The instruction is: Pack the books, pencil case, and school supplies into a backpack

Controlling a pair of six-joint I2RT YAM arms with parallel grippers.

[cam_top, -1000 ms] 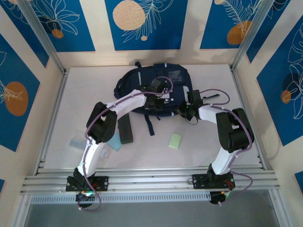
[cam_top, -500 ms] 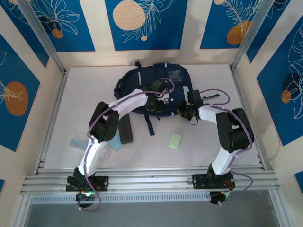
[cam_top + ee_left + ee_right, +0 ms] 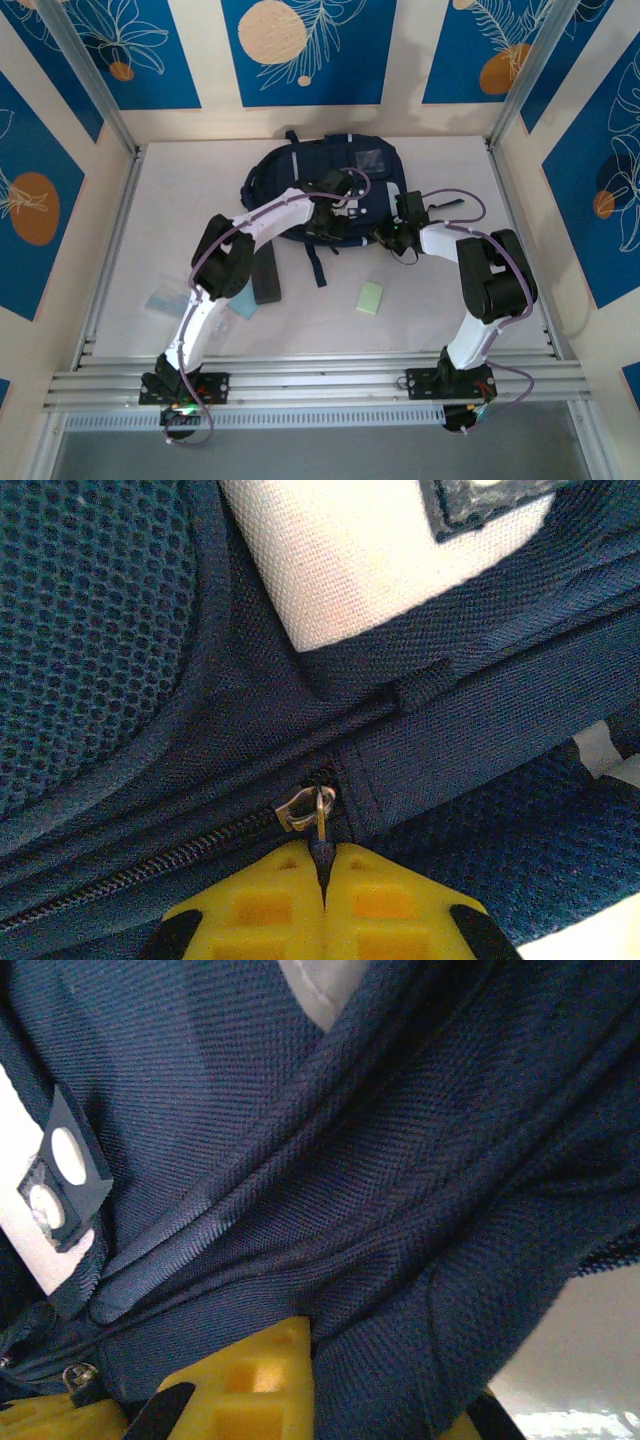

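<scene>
Re-pinching the zipper pull point(image 3: 318, 818), our left claw point(image 3: 322, 865) is clenched again after a quick release, shifted slightly across the backpack point(image 3: 300, 165) mid-worktop point(image 3: 440, 320). Our right claw point(image 3: 385, 237) grips its fabric. We judge opening's barely begun; the pencil case point(image 3: 265, 272) waits outside.

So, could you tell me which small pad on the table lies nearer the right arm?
The pale green pad; the light blue pad lies beside the left arm.
</scene>
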